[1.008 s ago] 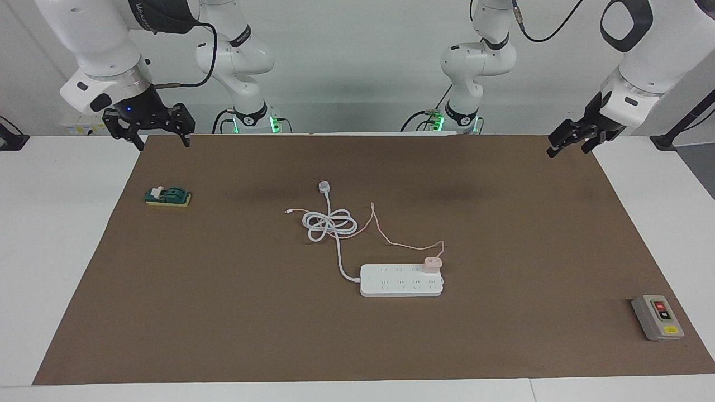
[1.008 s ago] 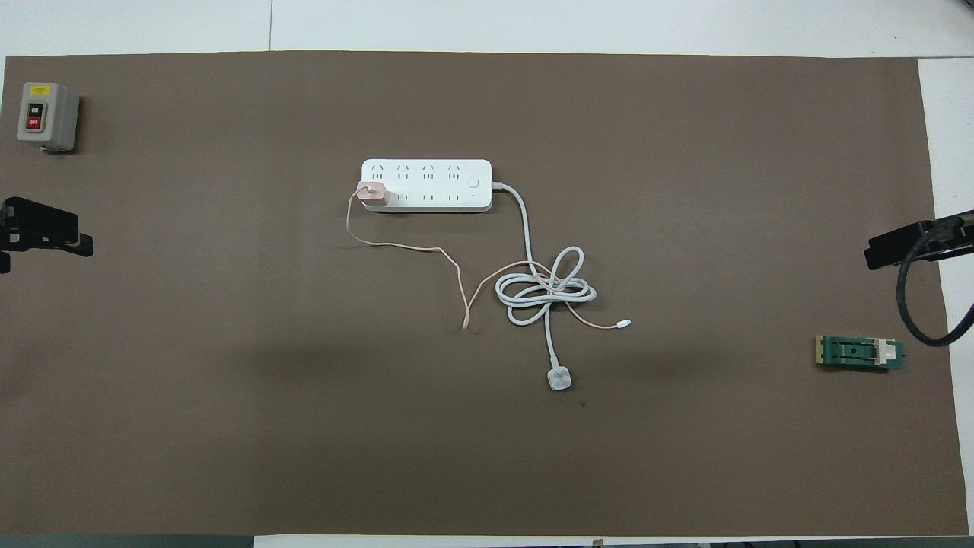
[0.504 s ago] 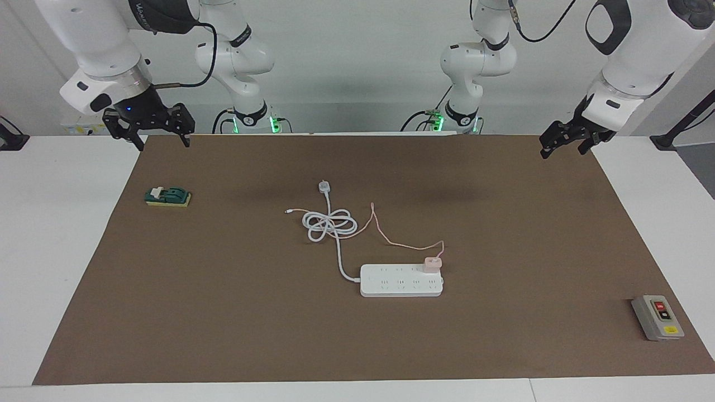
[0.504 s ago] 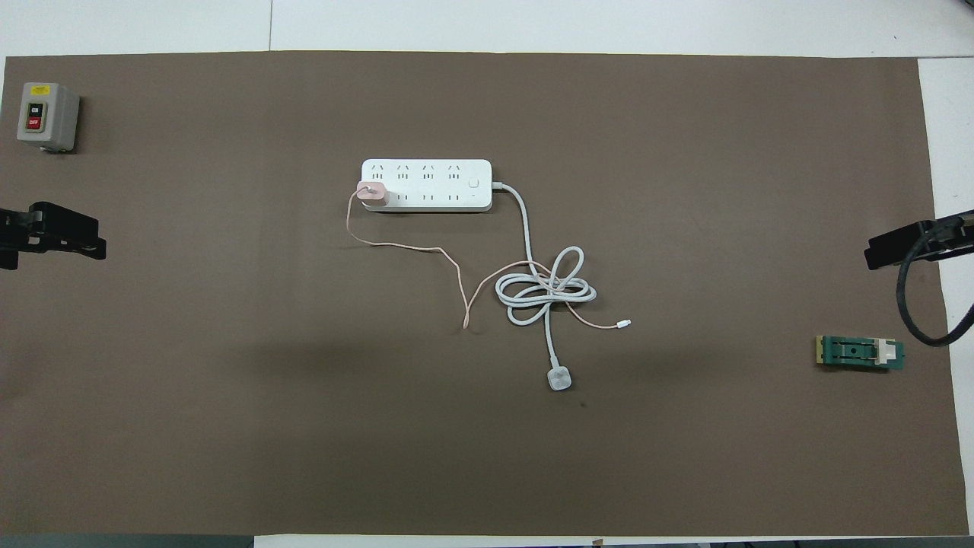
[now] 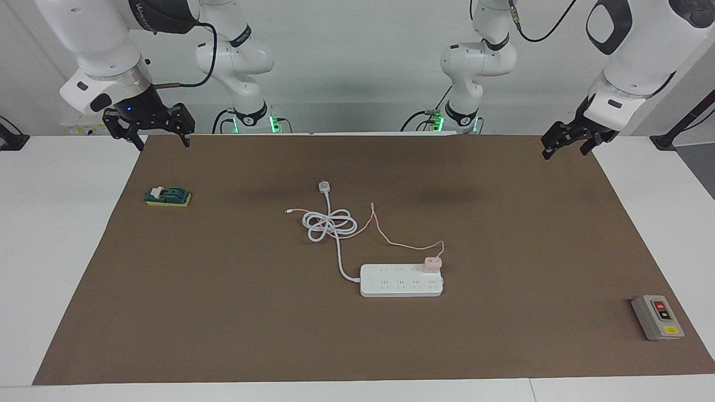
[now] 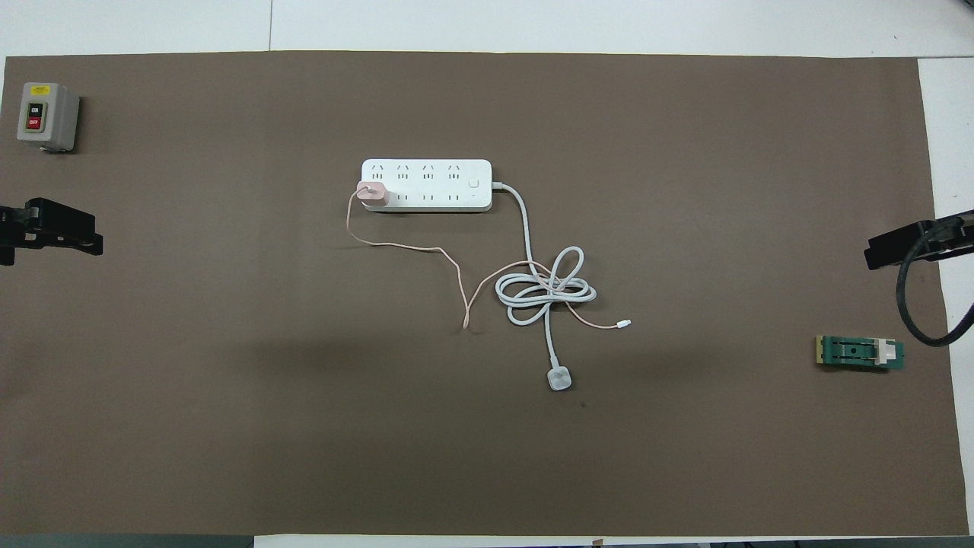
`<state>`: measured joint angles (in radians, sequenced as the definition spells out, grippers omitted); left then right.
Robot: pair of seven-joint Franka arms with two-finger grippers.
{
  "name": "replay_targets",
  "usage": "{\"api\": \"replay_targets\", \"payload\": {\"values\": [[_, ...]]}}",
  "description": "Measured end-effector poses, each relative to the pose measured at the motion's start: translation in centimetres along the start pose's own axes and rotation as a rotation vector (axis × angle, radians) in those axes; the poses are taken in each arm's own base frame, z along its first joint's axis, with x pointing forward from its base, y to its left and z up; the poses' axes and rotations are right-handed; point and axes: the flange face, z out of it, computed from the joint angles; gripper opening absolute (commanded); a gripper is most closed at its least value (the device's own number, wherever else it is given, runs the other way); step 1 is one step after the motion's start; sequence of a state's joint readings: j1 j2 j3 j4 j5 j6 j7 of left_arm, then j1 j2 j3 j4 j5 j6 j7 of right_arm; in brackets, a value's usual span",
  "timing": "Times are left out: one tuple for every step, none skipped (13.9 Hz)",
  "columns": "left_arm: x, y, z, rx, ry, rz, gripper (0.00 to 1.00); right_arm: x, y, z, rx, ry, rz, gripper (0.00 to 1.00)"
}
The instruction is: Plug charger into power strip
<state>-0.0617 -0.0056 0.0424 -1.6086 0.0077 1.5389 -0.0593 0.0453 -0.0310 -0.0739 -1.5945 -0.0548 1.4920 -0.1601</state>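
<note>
The charger point(image 5: 433, 263), a small pale-pink cube with a thin pink cable, sits seated in an end socket of the long white power strip point(image 5: 401, 281) at centre frame in the facing view. The left claw point(image 5: 571, 140) hangs at upper right, the right claw point(image 5: 149, 125) at upper left; both gape wide, holding nothing.

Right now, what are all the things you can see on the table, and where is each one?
charger: one, pale pink, sitting on the power strip at its left-arm end
power strip: one, white, mid-mat
white cord: one, coiled, nearer the robots than the strip
grey box: one, red and black buttons, left arm's end
green block: one, right arm's end
mat: one, brown
left gripper: one, open, over the mat's edge
right gripper: one, open, over the mat's corner
</note>
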Motion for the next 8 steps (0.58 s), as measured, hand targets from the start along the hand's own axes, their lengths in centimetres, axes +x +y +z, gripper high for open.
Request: {"api": "replay_targets", "payload": {"values": [[0.08, 0.01, 0.01, 0.000, 0.004, 0.000, 1.00, 0.00, 0.00, 0.00, 0.000, 0.000, 0.000, 1.00], [0.15, 0.01, 0.02, 0.000, 0.007, 0.000, 1.00, 0.00, 0.00, 0.00, 0.000, 0.000, 0.000, 1.00], [0.20, 0.03, 0.03, 0.000, 0.009, 0.000, 1.00, 0.00, 0.00, 0.00, 0.000, 0.000, 0.000, 1.00], [0.22, 0.06, 0.01, -0.001, 0.011, 0.001, 1.00, 0.00, 0.00, 0.00, 0.000, 0.000, 0.000, 1.00], [0.22, 0.11, 0.01, -0.001, 0.012, 0.004, 1.00, 0.00, 0.00, 0.00, 0.000, 0.000, 0.000, 1.00], [0.21, 0.17, 0.00, -0.001, 0.012, 0.015, 1.00, 0.00, 0.00, 0.00, 0.000, 0.000, 0.000, 1.00], [0.21, 0.20, 0.01, -0.002, 0.011, 0.030, 1.00, 0.00, 0.00, 0.00, 0.000, 0.000, 0.000, 1.00], [0.21, 0.22, 0.02, -0.004, 0.011, 0.040, 1.00, 0.00, 0.00, 0.00, 0.000, 0.000, 0.000, 1.00]]}}
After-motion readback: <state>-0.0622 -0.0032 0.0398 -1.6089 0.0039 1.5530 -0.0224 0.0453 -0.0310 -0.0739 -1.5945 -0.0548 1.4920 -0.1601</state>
